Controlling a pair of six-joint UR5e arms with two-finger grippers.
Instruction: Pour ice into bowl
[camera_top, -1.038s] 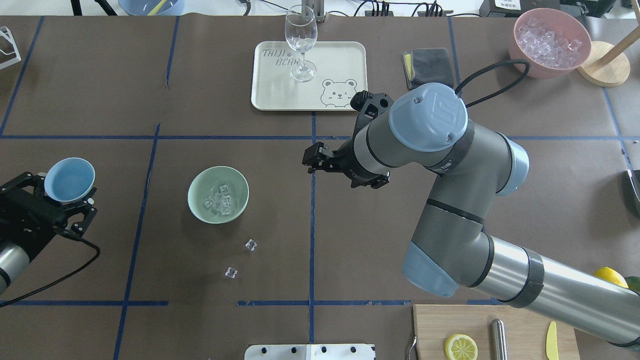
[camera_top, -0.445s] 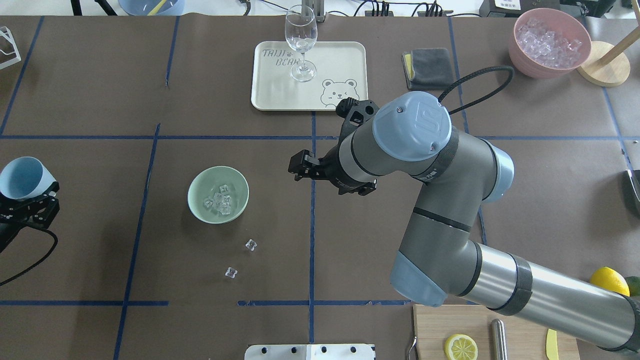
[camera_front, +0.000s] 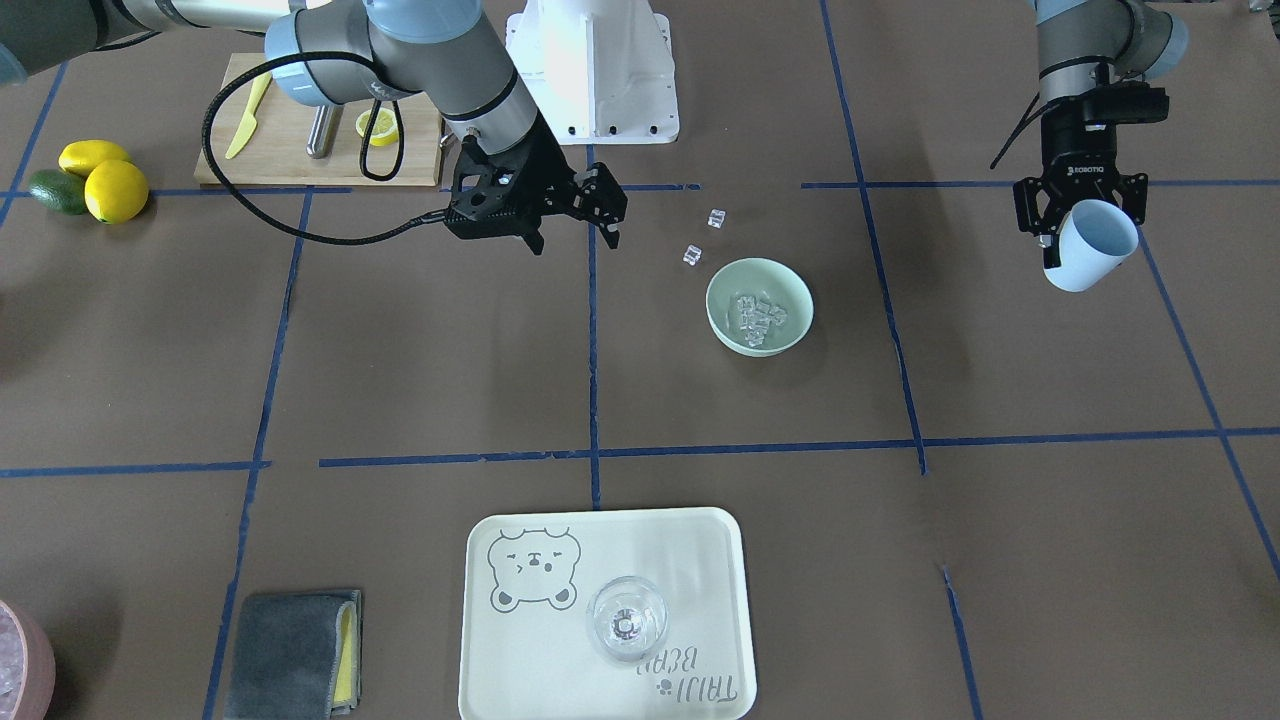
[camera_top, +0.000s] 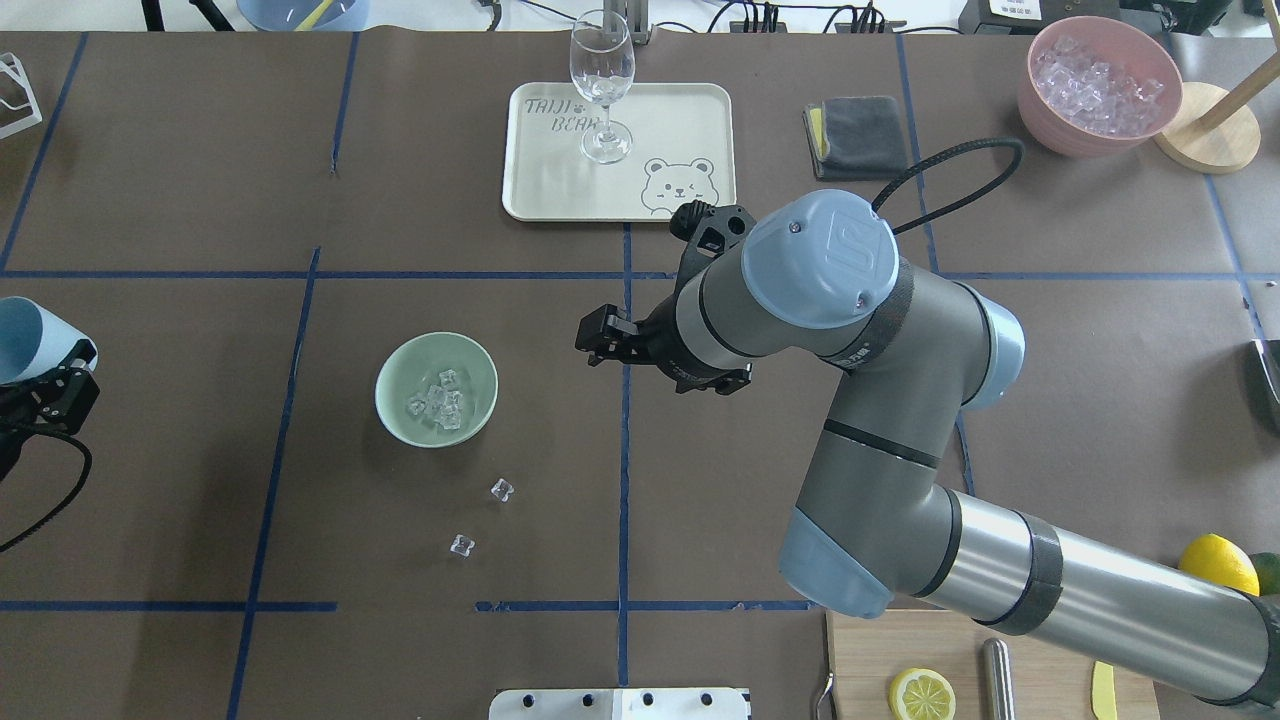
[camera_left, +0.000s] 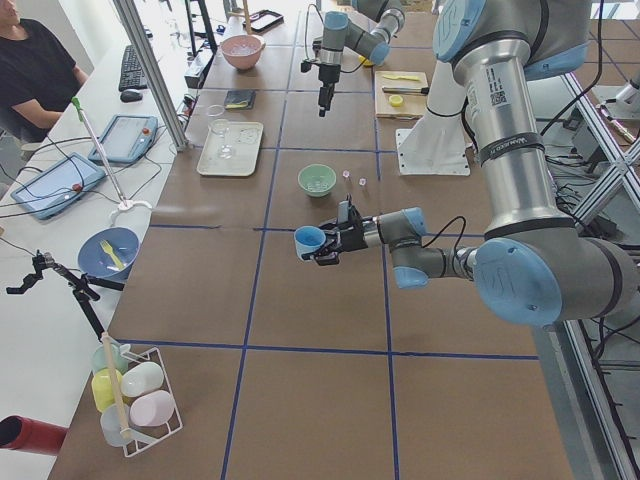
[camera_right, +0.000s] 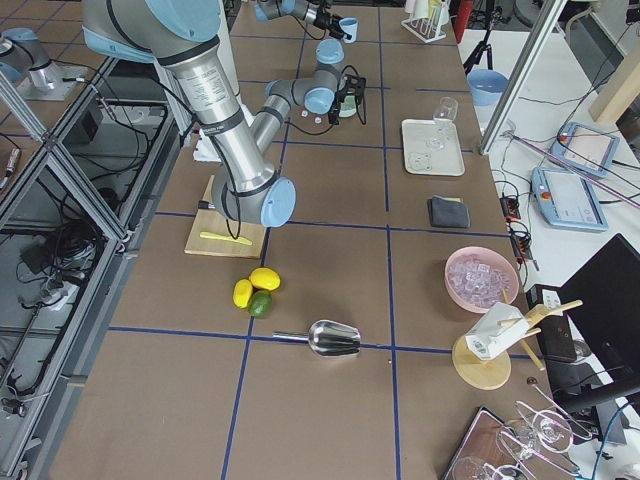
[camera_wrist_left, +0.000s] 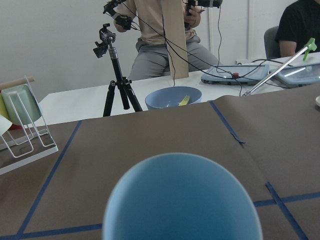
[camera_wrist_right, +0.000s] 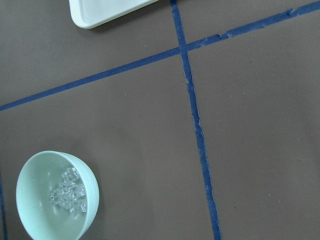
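The mint-green bowl (camera_top: 398, 372) stands on the table left of centre and holds several clear ice cubes (camera_top: 437, 401). The bowl (camera_front: 728, 290) and its ice (camera_front: 757, 313) also show in the front view, and the bowl (camera_wrist_right: 35, 182) in the right wrist view. Two loose ice cubes (camera_top: 502, 489) (camera_top: 461, 545) lie on the table beside the bowl. My left gripper (camera_top: 45, 375) is at the far left edge of the top view, shut on a tilted blue cup (camera_top: 22, 340), well apart from the bowl. The cup (camera_wrist_left: 182, 200) fills the lower middle of the left wrist view. My right gripper (camera_top: 598, 342) hangs open and empty to the right of the bowl.
A cream tray (camera_top: 680, 120) with a wine glass (camera_top: 602, 85) stands at the back centre. A grey cloth (camera_top: 855, 133) and a pink bowl of ice (camera_top: 1098, 85) are at the back right. A cutting board (camera_top: 1040, 650) with a lemon half and whole lemons (camera_top: 1220, 560) is at the front right.
My left gripper has carried the blue cup further left, away from the bowl, to the edge of the top view. My right arm has shifted a little to the left, toward the bowl.
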